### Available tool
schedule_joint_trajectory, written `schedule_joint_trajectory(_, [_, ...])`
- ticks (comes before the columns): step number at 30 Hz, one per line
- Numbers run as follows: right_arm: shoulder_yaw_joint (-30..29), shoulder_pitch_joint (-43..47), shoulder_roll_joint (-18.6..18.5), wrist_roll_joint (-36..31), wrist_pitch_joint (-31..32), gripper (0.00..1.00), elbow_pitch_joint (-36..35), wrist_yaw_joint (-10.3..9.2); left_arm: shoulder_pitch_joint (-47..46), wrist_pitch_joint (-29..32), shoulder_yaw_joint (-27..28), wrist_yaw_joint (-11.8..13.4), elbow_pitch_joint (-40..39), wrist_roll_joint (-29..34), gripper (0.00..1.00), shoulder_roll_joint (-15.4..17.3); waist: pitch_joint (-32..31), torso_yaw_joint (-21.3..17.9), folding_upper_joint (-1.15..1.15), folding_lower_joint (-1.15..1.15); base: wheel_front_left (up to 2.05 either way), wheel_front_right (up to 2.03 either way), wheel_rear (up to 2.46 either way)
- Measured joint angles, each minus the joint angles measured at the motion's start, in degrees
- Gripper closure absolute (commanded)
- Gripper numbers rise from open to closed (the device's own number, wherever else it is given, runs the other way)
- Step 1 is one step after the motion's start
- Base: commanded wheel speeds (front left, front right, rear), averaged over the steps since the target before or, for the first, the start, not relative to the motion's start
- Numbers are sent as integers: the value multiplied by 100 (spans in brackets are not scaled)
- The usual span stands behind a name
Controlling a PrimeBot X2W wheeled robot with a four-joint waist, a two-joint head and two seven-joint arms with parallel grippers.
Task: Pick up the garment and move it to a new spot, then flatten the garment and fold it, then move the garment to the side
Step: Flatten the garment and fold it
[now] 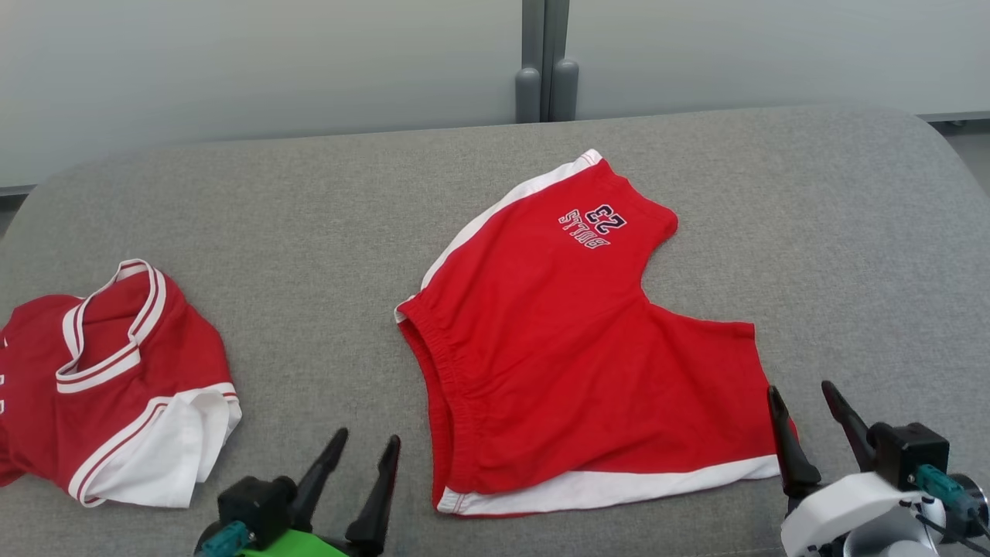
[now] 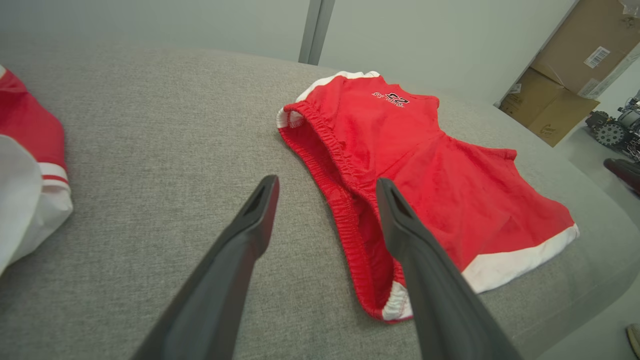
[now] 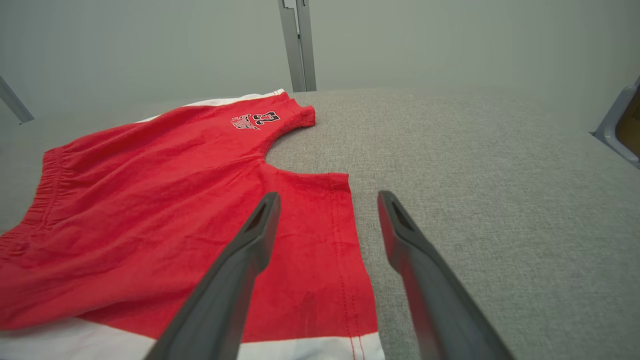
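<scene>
The garment (image 1: 564,348) is a pair of red shorts with white side stripes and a dark "23" print, spread flat in the middle of the grey table, waistband to the left. My left gripper (image 1: 367,441) hovers open near the front edge, just left of the waistband (image 2: 345,200). At the shorts' (image 3: 175,215) near right leg hem my right gripper (image 1: 800,391) stands open. The left gripper (image 2: 327,187) and right gripper (image 3: 327,200) each have nothing between their fingers.
A second red garment with white trim (image 1: 108,379) lies crumpled at the table's left edge. The grey cloth-covered table (image 1: 812,232) has free room on the right and at the back. Cardboard boxes (image 2: 565,75) stand beyond the table's right side.
</scene>
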Motion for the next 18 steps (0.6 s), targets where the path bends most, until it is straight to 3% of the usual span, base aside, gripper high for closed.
schedule_joint_trajectory(4, [-9,285,-25,3,0,0,174,33,122,10,-375,-123,-8,9,0,-63,104,-28,0,0,0,0,0])
schedule_joint_trajectory(18, [23,293,-30,54,0,0,724,133,172,78,-611,-194,-56,-44,0,-55,408,-292,0,0,0,0,0])
